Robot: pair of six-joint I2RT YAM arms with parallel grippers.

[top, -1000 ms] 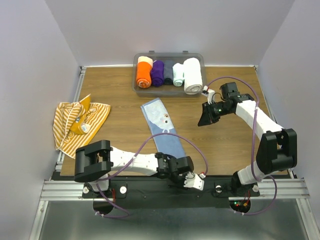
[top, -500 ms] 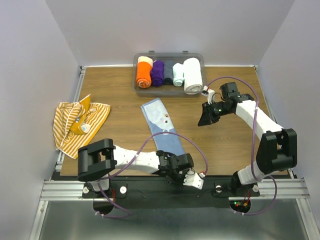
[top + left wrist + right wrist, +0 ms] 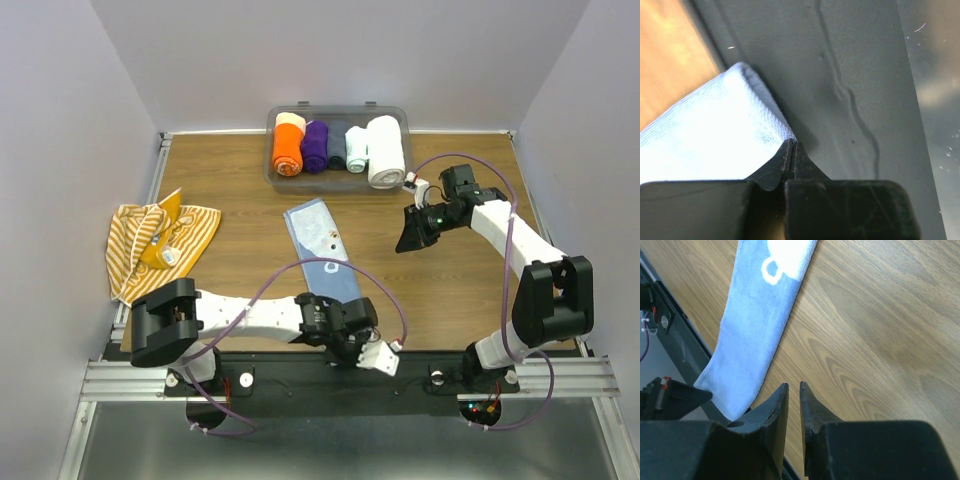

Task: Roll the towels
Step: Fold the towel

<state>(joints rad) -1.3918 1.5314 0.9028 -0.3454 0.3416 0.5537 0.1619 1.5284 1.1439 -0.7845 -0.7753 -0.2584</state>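
Wood surface [image 3: 240, 190]: left claw [image 3: 791, 146] pinches blue towel [image 3: 318, 240] edge by a sliver, may slip once rolling starts; right claw [image 3: 794, 386] slightly ajar, empty

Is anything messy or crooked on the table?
Yes. The striped towel lies crumpled at the table's left edge, not flat. The blue towel lies slanted, its near corner past the wood over the dark rail, pinched in the left gripper.
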